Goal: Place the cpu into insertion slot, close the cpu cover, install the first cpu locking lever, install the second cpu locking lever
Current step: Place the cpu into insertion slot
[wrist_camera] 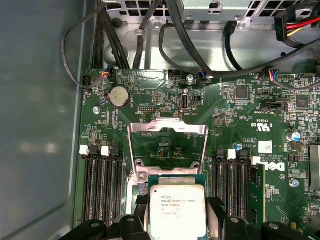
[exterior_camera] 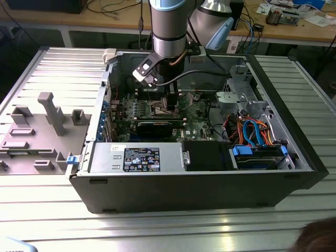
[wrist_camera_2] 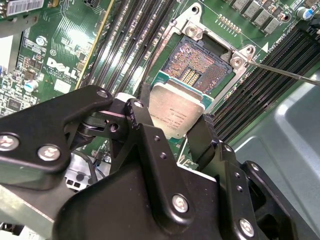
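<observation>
The black two-fingered gripper (wrist_camera_2: 172, 120) is narrowed onto the small, flat, square cpu with a silvery-grey metal top (wrist_camera_2: 176, 107), with one finger on each of two opposite edges. The cpu hangs just over the rim of the square dark insertion slot with its silver metal surround (wrist_camera_2: 206, 61), whose pin field lies mostly uncovered. I cannot tell whether cpu and rim touch. In the first wrist view the thin silver sheet-metal cpu cover (wrist_camera: 168, 127) stands swung open beyond the cpu. On the exterior view's dial, centred on the open grey computer case (exterior_camera: 184, 191), the gripper sits toward 11 o'clock. The cpu looks light, stiff and thin, and its metal face is probably slick. The pin field looks delicate, so the edges, as gripped now, seem the right hold, never the underside.
</observation>
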Controlling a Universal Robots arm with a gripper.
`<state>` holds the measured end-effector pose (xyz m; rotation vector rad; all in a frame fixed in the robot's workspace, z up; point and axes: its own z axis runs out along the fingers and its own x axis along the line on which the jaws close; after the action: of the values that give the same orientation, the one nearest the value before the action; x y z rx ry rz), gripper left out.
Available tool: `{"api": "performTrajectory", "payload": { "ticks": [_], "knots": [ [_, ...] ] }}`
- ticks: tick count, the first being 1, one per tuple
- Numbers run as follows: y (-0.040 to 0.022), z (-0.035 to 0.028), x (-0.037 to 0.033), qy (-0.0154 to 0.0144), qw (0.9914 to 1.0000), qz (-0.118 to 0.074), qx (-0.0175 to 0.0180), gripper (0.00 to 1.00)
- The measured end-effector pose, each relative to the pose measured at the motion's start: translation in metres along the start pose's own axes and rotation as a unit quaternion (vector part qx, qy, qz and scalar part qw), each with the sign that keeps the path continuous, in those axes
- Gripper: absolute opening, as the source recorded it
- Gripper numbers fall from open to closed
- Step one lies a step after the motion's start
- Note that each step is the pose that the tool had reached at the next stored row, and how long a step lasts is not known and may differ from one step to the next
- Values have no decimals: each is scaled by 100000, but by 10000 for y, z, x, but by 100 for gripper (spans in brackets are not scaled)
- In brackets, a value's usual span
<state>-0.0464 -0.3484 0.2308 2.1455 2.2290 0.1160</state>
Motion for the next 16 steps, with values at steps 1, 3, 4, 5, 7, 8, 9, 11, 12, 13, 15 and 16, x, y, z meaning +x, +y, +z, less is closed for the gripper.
{"api": "performTrajectory", "payload": {
  "ticks": [1, 3, 4, 5, 7, 8, 9, 11, 12, 13, 15, 16],
  "knots": [
    [0, 0, 0, -3, 100000, 32, -1, 55],
    [0, 0, 0, -6, 100000, 81, -2, 55],
    [0, 0, 0, -9, 100000, 97, -1, 55],
    [0, 0, 0, -15, 100000, 127, -1, 55],
    [0, 1, 0, -16, 100000, 180, -3, 55],
    [0, 0, 0, -21, 100000, 207, -1, 55],
    [0, 1, 0, -21, 100000, 233, -2, 55],
    [0, 1, 0, -28, 100000, 289, -4, 55],
    [0, 1, 0, -27, 100000, 312, -4, 55],
    [0, 1, 0, -30, 99999, 341, -6, 55],
    [0, 1, 0, -33, 99999, 381, -6, 55],
    [0, 2, 0, -35, 99999, 405, -8, 55]
  ]
}}
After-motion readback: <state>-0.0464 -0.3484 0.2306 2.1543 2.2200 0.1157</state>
